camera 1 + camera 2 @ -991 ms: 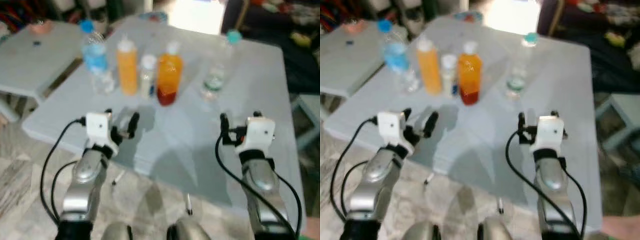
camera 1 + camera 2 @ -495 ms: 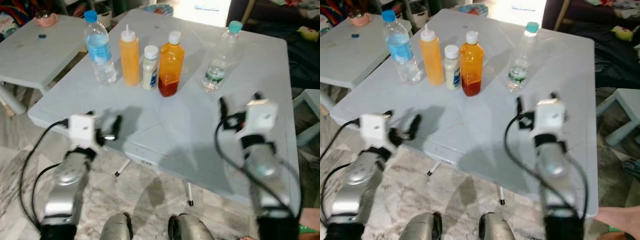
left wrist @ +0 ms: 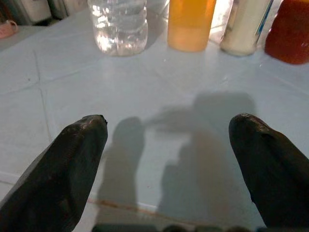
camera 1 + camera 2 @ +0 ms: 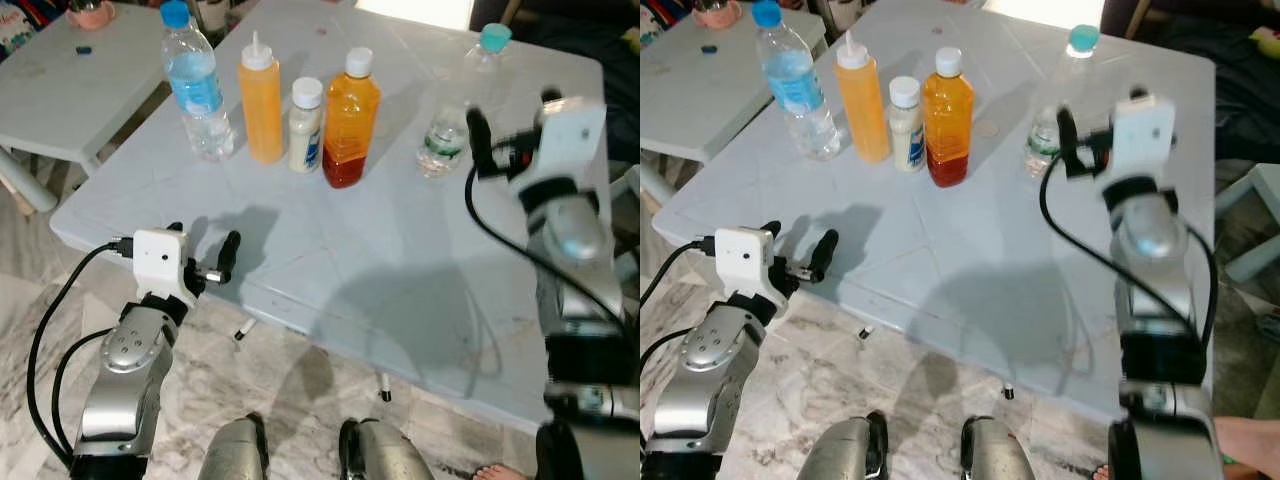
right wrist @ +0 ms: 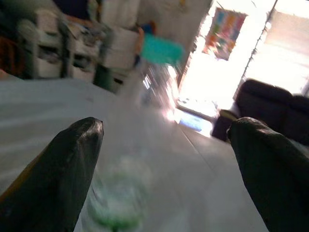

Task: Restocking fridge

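Five bottles stand at the far side of the pale blue table. From left to right they are a blue-label water bottle, a yellow squeeze bottle, a small white bottle, an orange juice bottle and a clear bottle with a teal cap. My right gripper is raised just right of the teal-capped bottle and open. In the right wrist view the blurred bottle lies ahead between the fingers, untouched. My left gripper hovers open at the table's front left edge, empty, well short of the bottles.
A second white table stands to the left with a pink cup on it. A light blue stool and a dark sofa are to the right. Marble floor lies below the table's front edge, and a person's foot is at the bottom right.
My right arm has lifted and reached forward to the teal-capped bottle. My left gripper stays low by the table's front edge. The camera has shifted a little.
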Available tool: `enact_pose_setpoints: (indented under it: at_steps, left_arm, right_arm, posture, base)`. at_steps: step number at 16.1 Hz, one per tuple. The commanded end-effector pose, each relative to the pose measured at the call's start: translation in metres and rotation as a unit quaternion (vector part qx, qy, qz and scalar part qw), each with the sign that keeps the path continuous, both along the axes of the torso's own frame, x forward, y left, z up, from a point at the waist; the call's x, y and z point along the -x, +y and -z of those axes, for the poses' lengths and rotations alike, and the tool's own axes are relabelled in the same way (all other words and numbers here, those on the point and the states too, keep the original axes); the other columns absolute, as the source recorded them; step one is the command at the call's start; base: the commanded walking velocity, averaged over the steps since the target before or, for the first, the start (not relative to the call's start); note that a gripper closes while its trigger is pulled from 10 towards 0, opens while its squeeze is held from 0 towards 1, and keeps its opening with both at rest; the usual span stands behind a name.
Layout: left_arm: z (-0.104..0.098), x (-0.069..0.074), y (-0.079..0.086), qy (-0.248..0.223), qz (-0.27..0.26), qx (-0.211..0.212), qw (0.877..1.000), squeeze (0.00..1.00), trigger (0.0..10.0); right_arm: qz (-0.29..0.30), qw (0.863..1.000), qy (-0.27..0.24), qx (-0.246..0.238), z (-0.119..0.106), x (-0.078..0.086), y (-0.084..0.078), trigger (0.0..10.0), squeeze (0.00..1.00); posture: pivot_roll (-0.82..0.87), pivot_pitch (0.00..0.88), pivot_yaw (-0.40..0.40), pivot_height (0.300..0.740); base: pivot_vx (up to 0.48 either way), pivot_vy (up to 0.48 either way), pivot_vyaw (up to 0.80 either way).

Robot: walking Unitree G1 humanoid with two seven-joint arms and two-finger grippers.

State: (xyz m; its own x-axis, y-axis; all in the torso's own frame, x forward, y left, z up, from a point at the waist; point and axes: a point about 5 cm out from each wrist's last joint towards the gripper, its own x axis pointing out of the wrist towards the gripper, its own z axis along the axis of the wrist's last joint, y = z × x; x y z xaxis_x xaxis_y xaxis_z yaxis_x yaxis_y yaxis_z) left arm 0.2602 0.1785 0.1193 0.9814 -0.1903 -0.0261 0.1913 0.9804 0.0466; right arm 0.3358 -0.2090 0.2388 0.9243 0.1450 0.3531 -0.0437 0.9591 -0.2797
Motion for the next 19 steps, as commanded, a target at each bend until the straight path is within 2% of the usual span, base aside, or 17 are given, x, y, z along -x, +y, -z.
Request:
enact_pose_setpoints:
  at_steps: [1,5,8,12,14,15,16,19]
  left_arm:
    - [-0.002,0.003,0.005,0.001,-0.007,-0.006,1.0,0.0,10.0]
    - [-0.002,0.008,0.003,0.007,-0.001,-0.01,1.0,0.0,10.0]
    - [-0.002,0.012,0.004,0.012,0.002,-0.015,1.0,0.0,10.0]
    - [-0.004,0.015,0.006,0.012,0.005,-0.028,1.0,0.0,10.0]
    - [-0.004,0.014,0.004,0.012,0.01,-0.029,0.999,0.0,10.0]
    - [-0.004,0.013,0.003,0.013,0.011,-0.029,0.999,0.0,10.0]
    - [-0.004,0.013,0.003,0.013,0.014,-0.03,0.999,0.0,10.0]
    - [-0.005,0.013,0.003,0.012,0.016,-0.033,0.999,0.0,10.0]
  right_arm:
    - [-0.019,1.0,-0.011,0.015,-0.006,-0.001,0.004,10.0,0.0]
    - [-0.059,0.997,-0.031,0.044,-0.025,-0.006,0.015,10.0,0.0]
    - [-0.024,0.998,-0.041,0.043,-0.039,-0.016,0.004,10.0,0.0]
    - [-0.017,0.998,-0.044,0.049,-0.047,-0.024,0.001,10.0,0.0]
    - [-0.013,0.998,-0.046,0.03,-0.055,-0.033,-0.004,10.0,0.0]
    - [-0.014,0.999,-0.047,0.019,-0.058,-0.037,-0.005,8.7,0.0]
    - [-0.021,0.999,-0.048,0.001,-0.066,-0.042,-0.007,0.0,0.0]
    - [-0.035,0.999,-0.037,-0.013,-0.074,-0.052,-0.003,0.0,0.0]
  posture:
    - [0.04,0.215,0.01,0.74]
    - [0.06,0.232,0.015,0.74]
    - [0.08,0.241,0.015,0.74]
    - [0.09,0.247,0.015,0.74]
    - [0.09,0.245,0.018,0.74]
    - [0.09,0.245,0.02,0.74]
    - [0.1,0.247,0.023,0.74]
    - [0.11,0.247,0.02,0.74]
  base:
    - [0.0,0.0,0.0]
    - [0.0,0.0,0.0]
    - [0.0,0.0,0.0]
    - [0.0,0.0,0.0]
    - [0.0,0.0,0.0]
    - [0.0,0.0,0.0]
    - [0.0,0.0,0.0]
    - [0.0,0.0,0.0]
